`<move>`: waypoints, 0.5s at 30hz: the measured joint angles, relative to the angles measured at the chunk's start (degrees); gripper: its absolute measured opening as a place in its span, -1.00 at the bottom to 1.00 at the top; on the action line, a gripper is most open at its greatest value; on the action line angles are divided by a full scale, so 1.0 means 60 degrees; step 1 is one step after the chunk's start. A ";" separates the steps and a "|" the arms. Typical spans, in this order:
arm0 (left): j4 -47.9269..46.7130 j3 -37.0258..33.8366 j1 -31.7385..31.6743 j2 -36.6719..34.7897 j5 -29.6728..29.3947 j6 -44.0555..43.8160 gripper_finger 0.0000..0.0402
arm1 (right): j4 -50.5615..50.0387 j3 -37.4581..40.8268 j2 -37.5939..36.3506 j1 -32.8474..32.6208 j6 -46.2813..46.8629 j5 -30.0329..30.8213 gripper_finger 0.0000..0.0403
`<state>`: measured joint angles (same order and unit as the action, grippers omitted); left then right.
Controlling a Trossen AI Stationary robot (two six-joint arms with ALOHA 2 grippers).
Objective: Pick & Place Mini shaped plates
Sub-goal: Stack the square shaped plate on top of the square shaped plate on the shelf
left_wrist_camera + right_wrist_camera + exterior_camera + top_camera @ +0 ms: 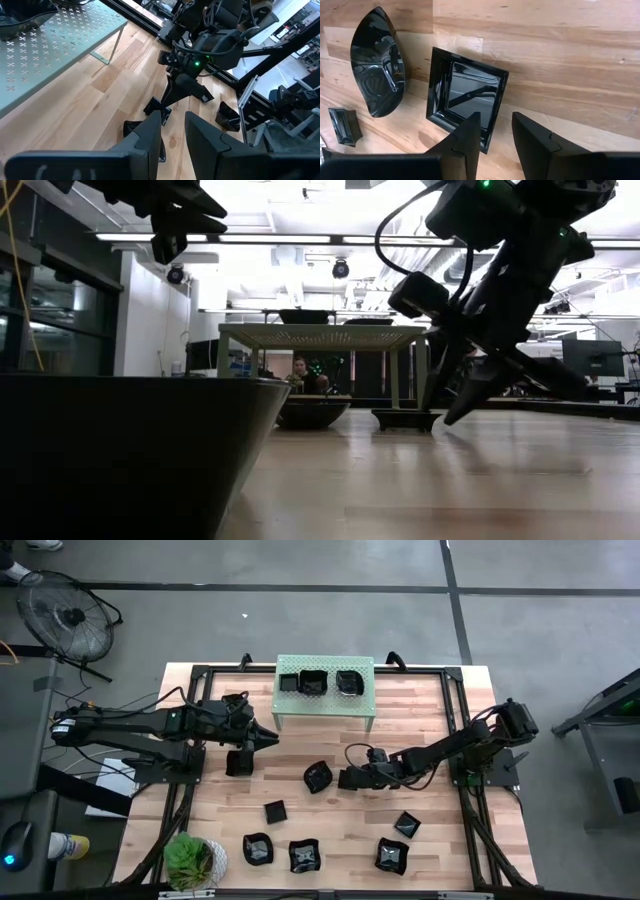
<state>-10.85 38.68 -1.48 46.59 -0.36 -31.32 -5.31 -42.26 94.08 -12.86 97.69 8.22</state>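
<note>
Three mini shaped plates [314, 683] sit on the pale green perforated shelf [365, 705]; about seven remain scattered on the tabletop [440, 770]. The right gripper [495, 131] hangs low over a square plate [465, 95], fingers parted astride its rim, not yet gripping. The left gripper [172, 130] waits beside the shelf, slightly parted, empty.

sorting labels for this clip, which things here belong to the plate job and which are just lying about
Job:
- loose black mini plates on the table
- three plates on the green shelf
- pale green perforated shelf
- square plate under the right tool
- right tool

Lying about:
- potted plant
- floor fan
</note>
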 joint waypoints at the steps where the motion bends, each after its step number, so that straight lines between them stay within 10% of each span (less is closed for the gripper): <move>1: 0.0003 -0.0001 0.0000 0.0000 -0.0001 0.0002 -0.57 | 0.0005 0.0000 0.0000 0.0000 -0.0004 0.0002 -0.48; 15: 0.0004 0.0000 0.0000 0.0000 -0.0015 0.0020 -0.57 | 0.0002 0.0000 0.0007 0.0000 -0.0036 0.0217 -0.53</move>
<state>-10.83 38.68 -1.48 46.59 -0.45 -31.20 -5.30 -42.26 94.13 -12.86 97.47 9.52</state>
